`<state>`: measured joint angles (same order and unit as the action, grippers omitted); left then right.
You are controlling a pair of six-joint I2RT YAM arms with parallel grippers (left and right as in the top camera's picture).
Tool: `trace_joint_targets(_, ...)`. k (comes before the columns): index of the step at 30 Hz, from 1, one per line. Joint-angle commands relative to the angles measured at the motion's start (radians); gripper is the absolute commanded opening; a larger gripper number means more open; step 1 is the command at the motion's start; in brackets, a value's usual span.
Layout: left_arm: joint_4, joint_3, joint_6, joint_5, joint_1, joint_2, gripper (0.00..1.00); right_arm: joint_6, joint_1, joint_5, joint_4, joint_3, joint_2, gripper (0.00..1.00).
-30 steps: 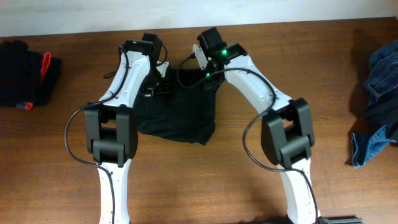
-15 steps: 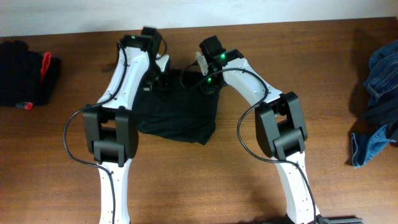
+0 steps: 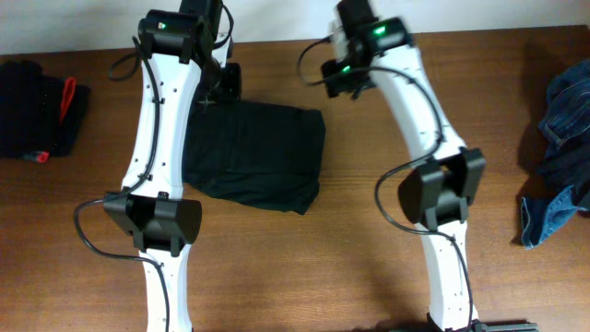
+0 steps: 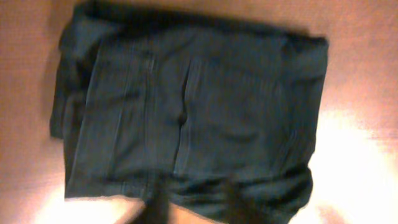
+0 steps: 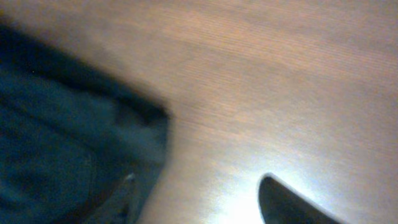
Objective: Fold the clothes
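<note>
Garment: black folded cloth rectangle [image 3: 254,157], flat mid-table; edges fairly square, one corner rumpled.
Free room: bare brown wooden table [image 3: 369,231] either side; dark heap with red strap [image 3: 37,109] and blue denim heap [image 3: 560,138] well apart.
Left gripper [image 3: 224,85]: fingers spread, empty, raised by garment's far-left corner.
Right gripper [image 5: 199,202]: fingers spread, empty, over wood just off far-right corner.

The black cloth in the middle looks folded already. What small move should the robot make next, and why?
Probably lower the left gripper onto the left edge of the black cloth and slide it toward the dark pile. The cloth lies as a flat rectangle, the right gripper is off it too, and the blue jeans sit crumpled.
</note>
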<state>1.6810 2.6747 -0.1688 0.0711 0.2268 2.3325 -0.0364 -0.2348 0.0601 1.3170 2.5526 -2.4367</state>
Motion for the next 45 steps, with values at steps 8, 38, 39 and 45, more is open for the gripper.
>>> trace_joint_targets(8,0.006,-0.156,-0.032,0.154,0.039,-0.003,0.94,-0.013,0.330,-0.050,0.124,0.066,0.027,0.99)
trace_joint_targets(38,-0.031,-0.470,-0.967,0.037,0.299,-0.003,0.99,-0.013,0.530,-0.035,0.134,0.066,0.027,0.99)
trace_joint_targets(39,-0.034,-0.470,-0.972,0.017,0.304,-0.003,0.99,-0.013,0.530,-0.035,0.134,0.066,0.027,0.98)
trace_joint_targets(45,-0.059,-0.510,-0.959,-0.009,0.322,-0.003,0.99,-0.013,0.530,-0.035,0.134,0.066,0.027,0.99)
